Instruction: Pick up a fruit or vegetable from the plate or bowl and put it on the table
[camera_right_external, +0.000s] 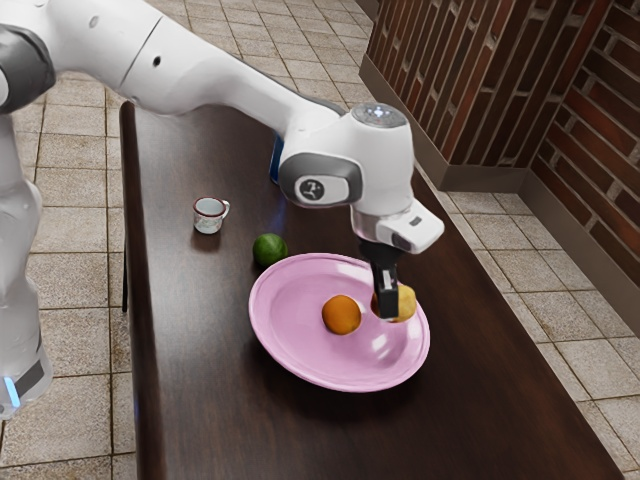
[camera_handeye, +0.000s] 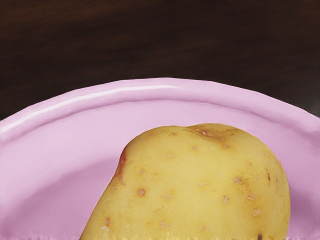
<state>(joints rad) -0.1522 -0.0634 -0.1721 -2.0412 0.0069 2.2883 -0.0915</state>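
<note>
- The black two-finger gripper (camera_right_external: 388, 308) points down at the lumpy yellow-brown potato (camera_right_external: 405, 304), with part of it in front of the skin in the exterior view. That low, upright pose suits a grasp from above, since the raised rim would hinder a flatter approach.
- Whether the gripper is spread or pinching the potato, I cannot tell; its near side hides the contact.
- The potato is right at the gripper, within the outline of the glossy pink oval plate (camera_right_external: 290, 325), near the rim farther from the arm's base. Whether it bears on the plate or is just clear of it, I cannot tell.
- The round orange fruit (camera_right_external: 341, 315) lies on the plate, beside the gripper on the base side, apart enough to leave room for work on the potato.
- The round dark green fruit (camera_right_external: 269, 250) is farther from the gripper, outside the rim and already on the dark brown wooden table (camera_right_external: 200, 370), so moving it would not answer the task.
- The small white mug with a reddish rim (camera_right_external: 208, 216) stands farther still from the gripper, toward the base.
- The likely step is securing the potato; next, a straight lift should clear the rim before lowering to the table. Its rounded, uneven skin could slip under a shallow hold.
</note>
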